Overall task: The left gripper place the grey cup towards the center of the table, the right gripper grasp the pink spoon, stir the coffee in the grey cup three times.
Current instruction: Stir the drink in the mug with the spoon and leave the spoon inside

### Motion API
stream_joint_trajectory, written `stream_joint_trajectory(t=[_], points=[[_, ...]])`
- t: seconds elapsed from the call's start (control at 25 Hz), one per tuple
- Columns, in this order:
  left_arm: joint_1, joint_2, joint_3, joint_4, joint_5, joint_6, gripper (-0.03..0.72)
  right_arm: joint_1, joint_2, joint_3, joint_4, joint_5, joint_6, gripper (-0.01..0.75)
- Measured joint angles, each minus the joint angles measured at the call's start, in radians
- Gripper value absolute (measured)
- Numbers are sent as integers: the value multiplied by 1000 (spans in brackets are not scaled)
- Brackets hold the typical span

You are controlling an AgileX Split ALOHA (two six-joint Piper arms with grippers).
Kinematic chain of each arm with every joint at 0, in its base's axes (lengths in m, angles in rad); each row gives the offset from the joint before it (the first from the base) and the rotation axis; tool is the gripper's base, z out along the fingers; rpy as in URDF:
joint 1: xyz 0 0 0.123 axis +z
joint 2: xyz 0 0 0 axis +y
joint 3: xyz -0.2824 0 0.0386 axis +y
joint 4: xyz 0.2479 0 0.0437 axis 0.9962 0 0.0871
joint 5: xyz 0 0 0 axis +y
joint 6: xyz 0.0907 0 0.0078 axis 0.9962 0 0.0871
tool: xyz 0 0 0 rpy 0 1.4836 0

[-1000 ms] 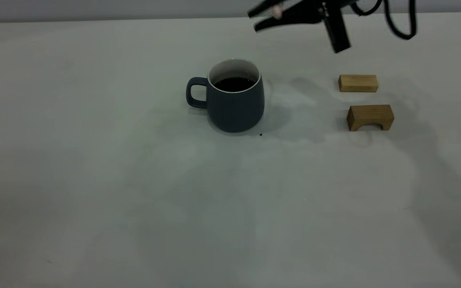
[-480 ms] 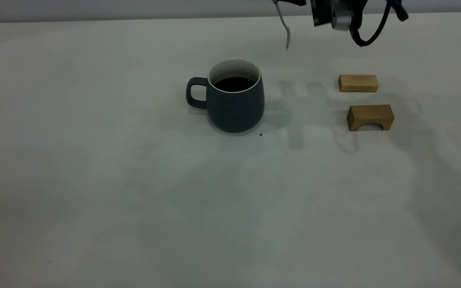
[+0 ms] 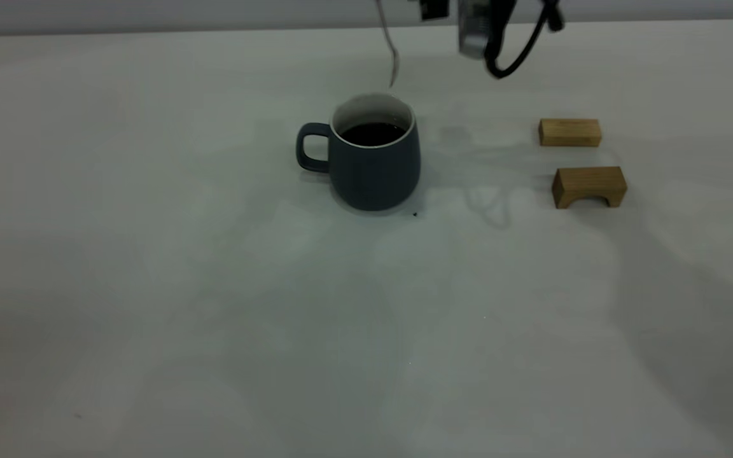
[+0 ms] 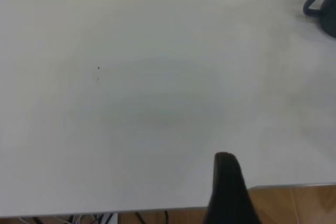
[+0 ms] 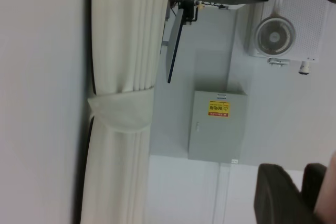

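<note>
Hanging bowl-down from the right pincer (image 3: 433,6), which pinches its handle high over the counter (the grip itself is cut off from sight), the pink spoon (image 3: 392,54) dangles just above the grey cup (image 3: 373,162) so it can drop straight into the coffee (image 3: 371,133). That cup stands mid-counter toward the far edge, handle facing the left edge, two wooden blocks (image 3: 579,159) rightward. Parked over the near left corner, the left pincer (image 4: 228,192) shows one finger, so I cannot tell its state.

Table (image 3: 150,286): plain off-white matte top. Grey cup (image 3: 373,165) stands upright near the middle toward the far side, handle pointing left, coffee (image 3: 371,133) inside, tiny dark speck (image 3: 414,214) just beside its base. Well right of it sit two wooden blocks, apart: a flat rectangular block (image 3: 569,132) farther back, an arch-shaped block (image 3: 588,186) nearer.
</note>
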Motion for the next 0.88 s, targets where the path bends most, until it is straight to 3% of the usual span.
stream_joint_trajectory(t=[0.88], points=[[0, 0, 0, 0, 0, 0, 568, 19, 161, -19, 11, -4, 30, 107]])
